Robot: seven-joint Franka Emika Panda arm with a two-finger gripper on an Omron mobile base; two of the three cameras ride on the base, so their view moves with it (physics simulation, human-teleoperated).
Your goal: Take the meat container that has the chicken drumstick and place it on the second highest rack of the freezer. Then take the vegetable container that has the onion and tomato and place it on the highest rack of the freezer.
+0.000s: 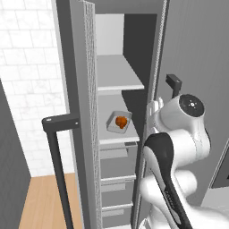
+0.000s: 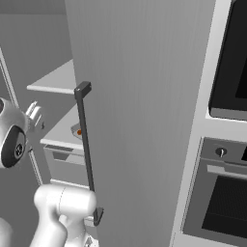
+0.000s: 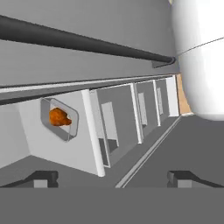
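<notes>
Chicken drumstick (image 1: 120,121) shelved; pincer (image 3: 111,177) wide, empty

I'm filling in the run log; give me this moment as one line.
stage: first container placed | meat container with chicken drumstick: on lower shelf of freezer, door open | highest rack: bare | gripper: open, holding nothing

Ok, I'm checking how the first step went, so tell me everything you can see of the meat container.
The meat container is a shallow, clear-looking rectangular tray with rounded corners and a pale rim. It holds one chicken drumstick, glossy orange-brown. It lies flat on the lower shelf of the open freezer, under the highest rack and above the grey drawers. Nothing else touches it; the gripper is open and apart from it.
</notes>
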